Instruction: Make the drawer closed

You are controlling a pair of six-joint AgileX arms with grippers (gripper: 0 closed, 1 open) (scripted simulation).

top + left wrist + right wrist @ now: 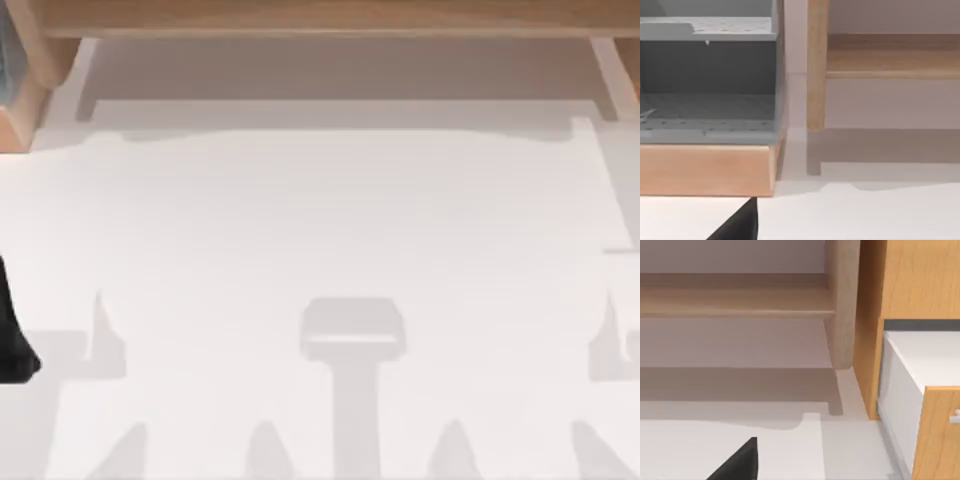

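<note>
1. White table spread across the top view, crossed by grey shadows of the arms.
2. Wooden shelf rail along the far edge, carried on pale posts.
3. Orange-brown cabinet at the table's right in the right wrist view, with the drawer pulled out of it: white side wall, wooden front, small metal handle at the frame's edge.
4. Grey perforated shelves over a wooden base in the left wrist view, at the table's left.
5. Black part of the left arm at the table's left edge.
6. Dark corner of the left hand and of the right hand low in their wrist views; cannot tell how far open either is, nothing seen held.
</note>
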